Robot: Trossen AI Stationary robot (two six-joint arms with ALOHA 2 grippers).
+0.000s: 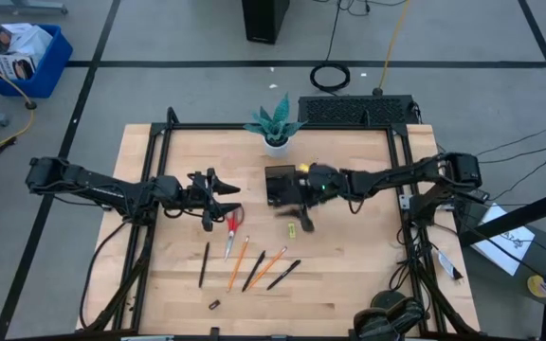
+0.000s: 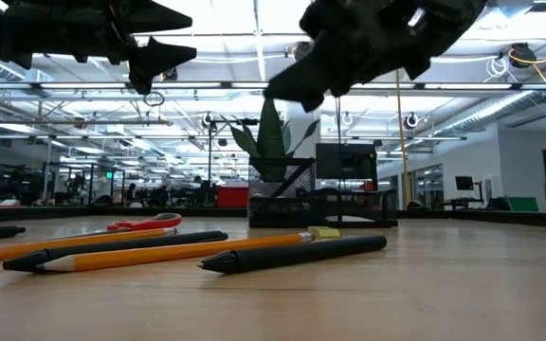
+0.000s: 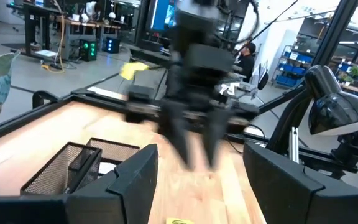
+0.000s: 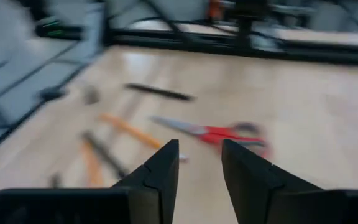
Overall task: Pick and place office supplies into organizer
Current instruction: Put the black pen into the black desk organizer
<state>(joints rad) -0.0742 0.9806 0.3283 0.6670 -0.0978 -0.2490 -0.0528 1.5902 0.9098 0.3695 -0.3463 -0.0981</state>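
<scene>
We take the black mesh organizer (image 1: 281, 185) as our landmark; it sits on the wooden desk (image 1: 349, 275) just in front of the white pot with the teal plant (image 1: 275, 125). The right gripper (image 1: 303, 216) hangs at the organizer's front edge, its fingers (image 4: 160, 171) apart with nothing between them. A yellow-green clip (image 1: 291, 228) lies just in front of the organizer, close below that gripper.

The left gripper (image 1: 218, 191) hovers to the left of the organizer, its 2 fingers (image 3: 126, 186) spread and empty, pointing toward the tray. The red-handled scissors (image 1: 232, 227) lie below it, left and forward of the organizer. Farther forward the pens and orange pencils (image 1: 239, 262) fan out side by side, unsorted, and a small black clip (image 1: 214, 305) lies farthest of all from the organizer.

We can read no brand, label or writing on any item.
</scene>
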